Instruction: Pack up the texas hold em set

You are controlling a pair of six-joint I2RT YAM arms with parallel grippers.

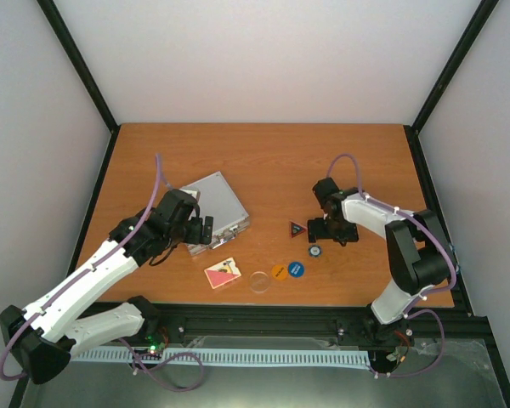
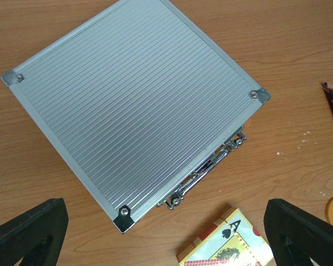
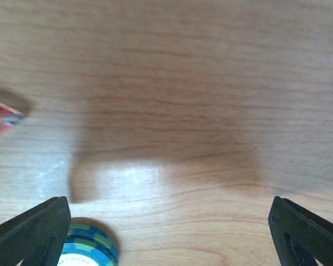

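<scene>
The case (image 2: 133, 105) is silver, its lid ribbed in fine parallel lines, with shiny chrome fittings on the near edge. The table (image 1: 280, 161) is orange-brown wood grain. Near the case lies a pink card deck (image 1: 222, 273) — a black ace of spades on its pale face. To its right sit a clear disc (image 1: 259, 281), an orange disc (image 1: 278, 271) and a blue disc (image 1: 296, 269) — farther back, a red-and-black triangle (image 1: 297, 228) and blue-and-white chips (image 1: 314, 252).
</scene>
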